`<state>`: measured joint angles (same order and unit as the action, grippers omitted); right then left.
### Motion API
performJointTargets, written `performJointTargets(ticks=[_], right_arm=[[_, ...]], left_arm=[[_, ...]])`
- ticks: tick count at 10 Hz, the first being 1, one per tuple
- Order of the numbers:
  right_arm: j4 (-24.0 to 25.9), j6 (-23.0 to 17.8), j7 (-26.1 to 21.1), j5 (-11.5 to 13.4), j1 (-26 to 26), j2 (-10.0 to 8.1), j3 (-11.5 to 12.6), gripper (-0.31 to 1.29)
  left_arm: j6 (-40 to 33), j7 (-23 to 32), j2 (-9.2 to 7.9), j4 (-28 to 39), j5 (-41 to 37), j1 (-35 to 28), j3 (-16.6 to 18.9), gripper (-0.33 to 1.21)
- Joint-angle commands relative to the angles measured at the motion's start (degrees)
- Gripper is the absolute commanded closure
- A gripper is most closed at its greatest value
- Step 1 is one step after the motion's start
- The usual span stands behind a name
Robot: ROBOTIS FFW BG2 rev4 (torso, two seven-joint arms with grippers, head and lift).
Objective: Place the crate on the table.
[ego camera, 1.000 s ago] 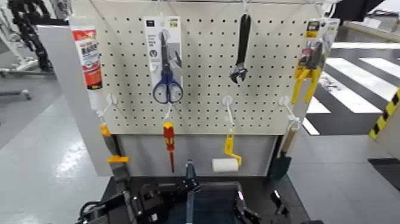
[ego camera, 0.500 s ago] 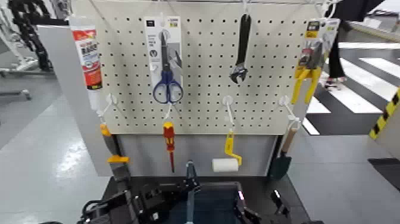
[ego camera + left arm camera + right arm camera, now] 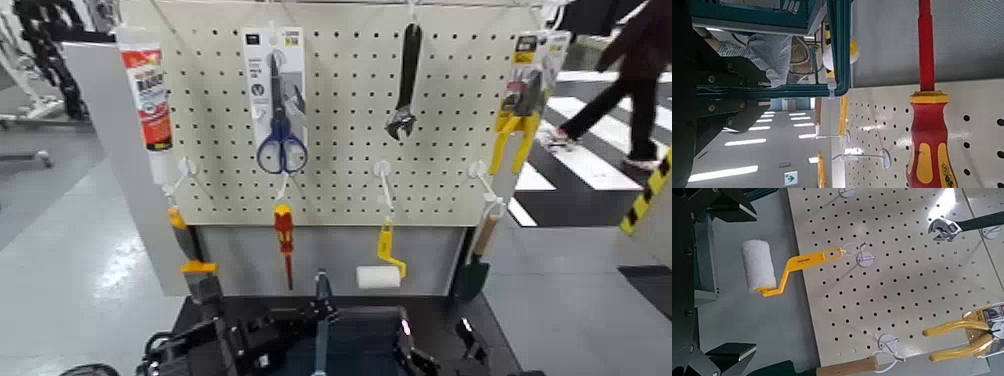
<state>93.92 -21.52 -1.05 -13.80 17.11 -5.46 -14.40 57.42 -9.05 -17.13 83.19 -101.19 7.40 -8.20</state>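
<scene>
Both arms reach in low at the near edge of the black, slightly glossy table [image 3: 455, 312], one to each side of the dark blue-grey rectangular plastic crate [image 3: 360, 345] with its slim blue upright handle [image 3: 321, 320]. The left hand [image 3: 255, 335] is closed on the crate's left rim and the right hand [image 3: 425, 355] is beside the crate, its fingers wide open and empty, as the wrist views show. The crate lies between the two hands, over the near middle of the table, and whether its base touches the tabletop is not visible. Behind the table's far edge stands a cream pegboard [image 3: 340, 110] hung with tools: a white tube with a red label [image 3: 147, 95] at the left edge, blue-handled scissors in a white card pack [image 3: 279, 110], a black adjustable wrench [image 3: 405, 85], yellow-handled pliers in a pack [image 3: 525, 100] at the right edge, a red and yellow screwdriver [image 3: 284, 240], and a white paint roller with a yellow handle [image 3: 380, 268] hanging just above the table's far edge. The right wrist view shows the roller, the wrench and the pliers; the left wrist view shows the screwdriver close up. On the striped floor beyond the pegboard's right edge, a person in dark clothes [image 3: 640, 75] is mid-stride.
</scene>
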Motion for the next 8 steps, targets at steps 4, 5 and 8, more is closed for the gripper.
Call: performJointTargets(ticks=[4,5,8], right_arm=[[-0.1,-0.2,0.0,-0.1,-0.2,-0.08,-0.1,0.14],[-0.2,-0.3,0.1,-0.1,-0.2,-0.08,-0.1,0.14],[-0.1,-0.3,0.0,-0.2,-0.2,-0.08,-0.1,0.14]], left_arm=[[-0.7,-1.3,0.16,-2.0,1.0,0.6,-0.7,1.19],[-0.8,-1.6,0.16,-2.2,1.1,0.7,-0.8,1.19],[-1.3,-2.4,0.25,-2.9,1.4,0.7,-0.9,1.11]])
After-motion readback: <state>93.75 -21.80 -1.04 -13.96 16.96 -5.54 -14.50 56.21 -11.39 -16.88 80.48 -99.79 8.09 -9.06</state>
